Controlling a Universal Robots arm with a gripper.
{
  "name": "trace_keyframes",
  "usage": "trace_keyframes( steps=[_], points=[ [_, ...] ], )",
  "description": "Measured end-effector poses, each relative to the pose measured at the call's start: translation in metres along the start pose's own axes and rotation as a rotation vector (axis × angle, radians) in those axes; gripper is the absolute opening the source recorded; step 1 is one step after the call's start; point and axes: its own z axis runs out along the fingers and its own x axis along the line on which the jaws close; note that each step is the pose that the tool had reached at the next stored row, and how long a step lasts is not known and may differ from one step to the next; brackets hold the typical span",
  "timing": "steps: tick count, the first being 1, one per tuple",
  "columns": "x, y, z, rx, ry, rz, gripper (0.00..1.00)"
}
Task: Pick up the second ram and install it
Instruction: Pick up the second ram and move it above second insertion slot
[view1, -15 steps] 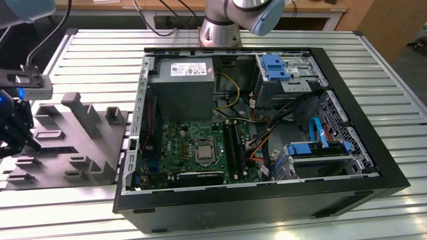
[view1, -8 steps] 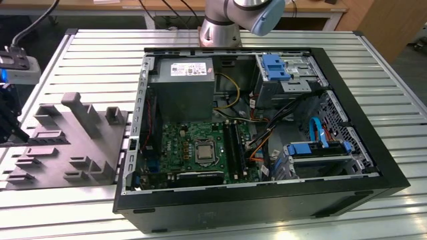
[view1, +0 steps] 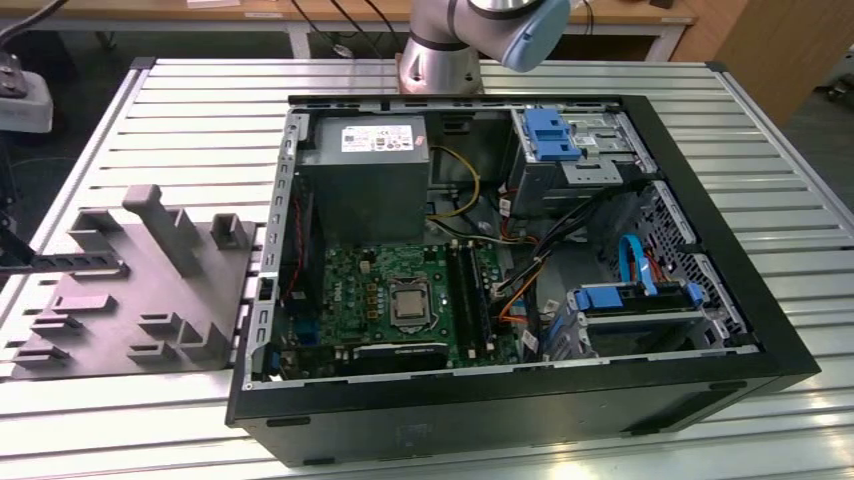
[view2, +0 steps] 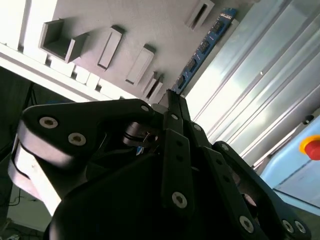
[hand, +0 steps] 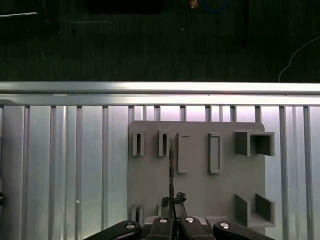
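Note:
The second ram (view2: 205, 44) is a thin bluish-green board with dark chips, held on edge in my gripper above the grey slotted fixture (view2: 125, 30). In the first wrist view the second ram (hand: 171, 167) is a dark, edge-on line down the fixture (hand: 200, 200). In the exterior view the second ram (view1: 78, 265) is a dark strip above the fixture (view1: 134, 290), at that view's left. My gripper (view2: 172, 99) grips the ram's near end, its dark fingers drawn together and shut. The tips of my gripper (hand: 173, 201) line up with the board. They are in contact with it.
An open computer case (view1: 667, 385) lies on the slatted metal table (view1: 200, 110), right of the fixture, with its green motherboard (view1: 400, 290) and black memory slots (view1: 465, 290) exposed. The arm's base (view1: 441, 50) stands at the far table edge. The fixture carries raised posts (view1: 154, 215) and open boxes (hand: 255, 144).

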Motion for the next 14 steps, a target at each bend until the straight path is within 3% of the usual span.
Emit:
trace_keyframes(
  steps=[14],
  points=[
    [-0.0022, 0.0018, -0.0609, 0.0001, -0.0009, 0.0, 0.11]
  ],
)
